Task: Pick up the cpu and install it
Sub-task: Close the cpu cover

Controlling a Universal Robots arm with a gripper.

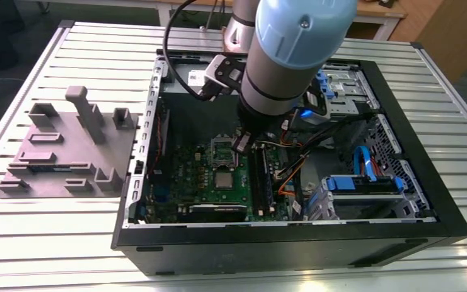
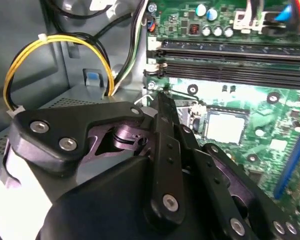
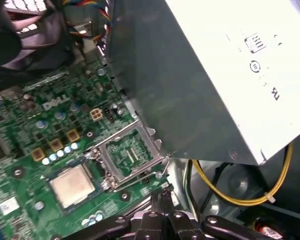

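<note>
The cpu (image 3: 71,186) is a small silver-grey square lying flat in its socket on the green motherboard (image 3: 35,130). It also shows as the cpu (image 1: 223,180) in the exterior view and the cpu (image 2: 226,126) in the second wrist view. Beside it the socket's metal load plate (image 3: 130,152) stands hinged open, with its thin wire lever (image 3: 159,169) at the edge. My gripper (image 3: 162,196) is shut with nothing between its fingers, its tip just off the lever and open plate, apart from the cpu. The gripper (image 1: 242,145) hangs inside the case, and the second wrist view shows the gripper (image 2: 162,100) over the board's edge.
The grey power-supply box (image 3: 230,75) looms close beside the socket, with yellow cables (image 2: 55,45) looping by it. Long black memory slots (image 2: 230,55) run beside the socket. A drive cage with blue parts (image 1: 363,182) sits at the exterior view's right. A grey fixture plate (image 1: 63,152) lies outside the case.
</note>
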